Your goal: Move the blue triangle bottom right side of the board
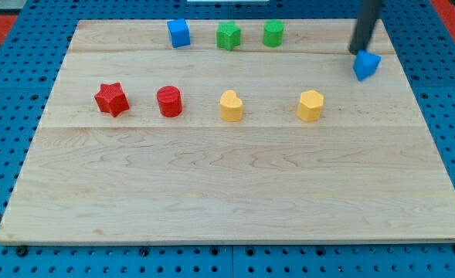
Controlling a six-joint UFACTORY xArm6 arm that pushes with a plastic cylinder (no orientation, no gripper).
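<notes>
Listing contents, largest first. Wooden board (235,193): fills most of the view. Dark rod: enters from the view's top right, near upright; no claw fitted, so nothing opens, shuts or clamps. My tip (358,51): touching or just beside the blue triangle (367,65), on its upper left. Blue triangle: near the board's top right edge. Other blocks: blue cube (179,33), green star (228,35), green cylinder (273,33), red star (112,99), red cylinder (169,101), two yellow blocks (231,106) (310,105).
</notes>
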